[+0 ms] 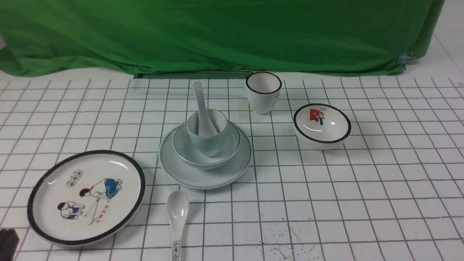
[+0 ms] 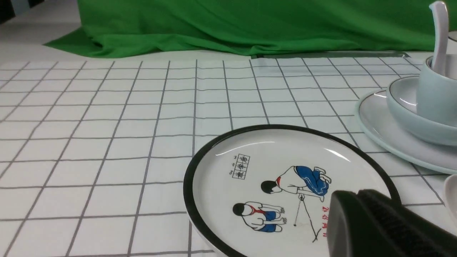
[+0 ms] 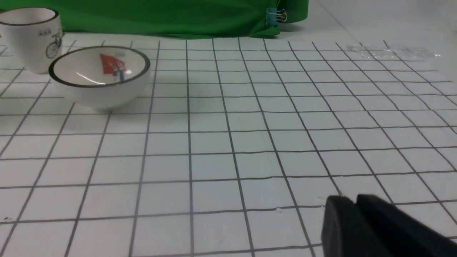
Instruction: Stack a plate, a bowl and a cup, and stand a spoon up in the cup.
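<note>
The pale blue-green plate [image 1: 181, 170] lies mid-table with the matching bowl [image 1: 228, 145] on it. The small cup [image 1: 206, 145] sits in the bowl. The plain white spoon [image 1: 200, 98] stands in the cup, handle up and leaning back-left. The left wrist view shows the same stack: plate [image 2: 378, 121], bowl [image 2: 403, 114], cup [image 2: 433, 96], spoon [image 2: 441, 32]. My left gripper [image 2: 357, 193] is shut and empty, well above the table off the near left side of the cartoon plate; only its tip [image 1: 7, 241] shows in the front view. My right gripper [image 3: 355, 198] hangs over bare cloth, fingers together, holding nothing.
A black-rimmed cartoon plate [image 1: 87, 195] lies front left, with a printed-handle spoon [image 1: 177, 214] beside it. A black-rimmed white cup [image 1: 263, 92] and a flag-picture bowl [image 1: 322, 125] stand to the right of the stack. Green cloth [image 1: 217, 32] backs the table.
</note>
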Controlling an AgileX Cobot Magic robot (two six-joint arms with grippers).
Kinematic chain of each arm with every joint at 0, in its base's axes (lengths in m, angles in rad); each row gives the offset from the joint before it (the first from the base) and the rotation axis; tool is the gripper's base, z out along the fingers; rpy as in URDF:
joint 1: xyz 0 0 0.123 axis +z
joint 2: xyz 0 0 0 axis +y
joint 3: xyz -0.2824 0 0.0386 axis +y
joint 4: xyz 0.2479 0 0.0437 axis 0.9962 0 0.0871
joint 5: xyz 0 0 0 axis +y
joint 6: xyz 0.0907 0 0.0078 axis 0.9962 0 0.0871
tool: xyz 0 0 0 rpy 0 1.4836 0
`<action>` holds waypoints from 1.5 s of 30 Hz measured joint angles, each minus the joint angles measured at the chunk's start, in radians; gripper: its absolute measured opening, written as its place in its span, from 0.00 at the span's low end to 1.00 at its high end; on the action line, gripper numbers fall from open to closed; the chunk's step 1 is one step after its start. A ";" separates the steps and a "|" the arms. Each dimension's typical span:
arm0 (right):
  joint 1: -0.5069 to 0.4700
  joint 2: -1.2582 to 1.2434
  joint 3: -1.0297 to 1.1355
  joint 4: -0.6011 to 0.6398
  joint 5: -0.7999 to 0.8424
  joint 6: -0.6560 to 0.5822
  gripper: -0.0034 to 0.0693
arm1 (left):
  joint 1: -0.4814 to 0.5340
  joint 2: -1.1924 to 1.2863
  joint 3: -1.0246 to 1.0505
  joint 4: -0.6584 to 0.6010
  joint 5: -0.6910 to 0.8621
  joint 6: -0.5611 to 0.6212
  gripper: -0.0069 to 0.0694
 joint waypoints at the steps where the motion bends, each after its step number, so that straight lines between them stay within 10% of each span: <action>1: 0.000 0.000 0.000 0.000 0.000 0.000 0.18 | -0.002 0.000 0.001 0.000 0.001 0.000 0.05; 45: 0.000 0.000 0.000 0.000 0.001 0.000 0.32 | -0.003 0.000 0.001 0.000 0.003 0.000 0.05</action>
